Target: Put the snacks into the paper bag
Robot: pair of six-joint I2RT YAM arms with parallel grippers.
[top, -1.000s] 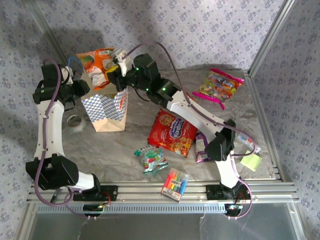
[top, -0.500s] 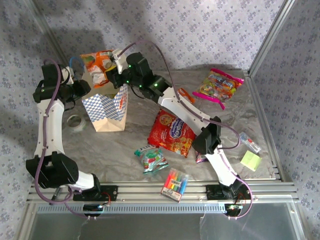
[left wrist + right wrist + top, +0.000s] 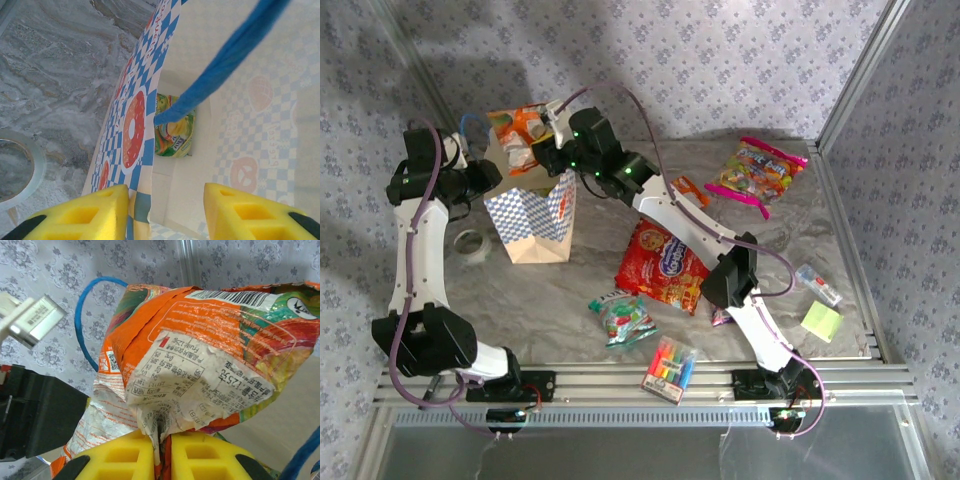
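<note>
1. The right gripper (image 3: 161, 452) has its yellow pads pressed together on the bottom edge of a crinkly orange-white packet (image 3: 200, 365), which stands up above them.
2. Seen from above, the packet hangs over the far rim of the paper bag (image 3: 535, 215), partly above its open mouth.
3. The left gripper (image 3: 165, 215) is spread, with one pad outside a side wall of the bag and the other inside it. A blue cord handle (image 3: 225, 60) crosses the opening.
4. A green-yellow packet (image 3: 172, 132) lies on the bag's floor.
5. To do this step well, the packet likely needs to sit fully over the mouth and sink past the rim and cord before the pads part.
6. To the right of the bag, a red cookie bag (image 3: 665, 265), a candy bag (image 3: 757, 170) and a green-red packet (image 3: 623, 318) wait on the table.
</note>
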